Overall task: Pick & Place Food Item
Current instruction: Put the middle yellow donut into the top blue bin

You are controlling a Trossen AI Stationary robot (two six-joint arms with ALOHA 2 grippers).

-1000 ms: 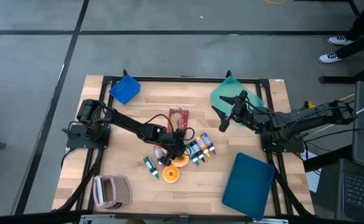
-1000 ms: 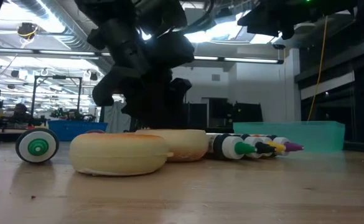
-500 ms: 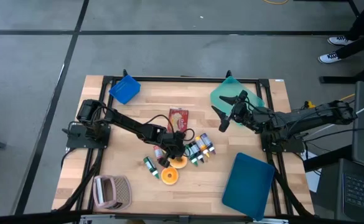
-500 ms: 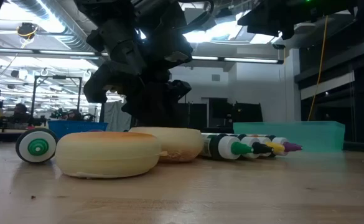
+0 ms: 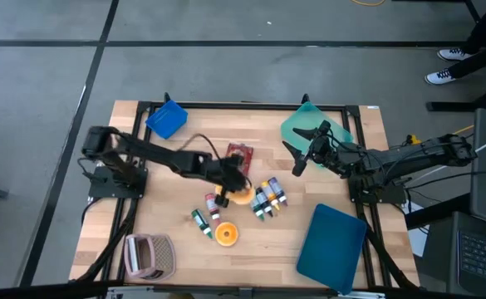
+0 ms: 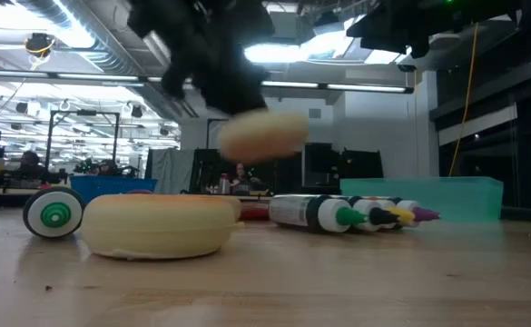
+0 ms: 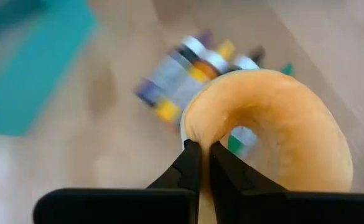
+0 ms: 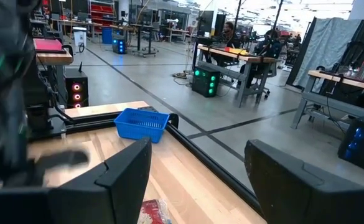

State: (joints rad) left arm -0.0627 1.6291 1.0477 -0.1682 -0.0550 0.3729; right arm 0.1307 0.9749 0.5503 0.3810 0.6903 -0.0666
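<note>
Left tool (image 7: 200, 163) around smooth ring-shaped donut (image 7: 281, 124)

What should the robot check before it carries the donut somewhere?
1. Grip: the left gripper is shut on the rim of the lifted donut. Ok.
2. Lift: in the low view the lifted donut hangs clear above the table. Ok.
3. Other donut lies on the table, apart from the gripper. Ok.
4. Markers lie close beside the lifted donut; whether any got nudged, cannot tell.
5. Right gripper waits open over the green bin, away from the left arm. Ok.
6. Drop spot: which bin is meant, cannot tell.
</note>
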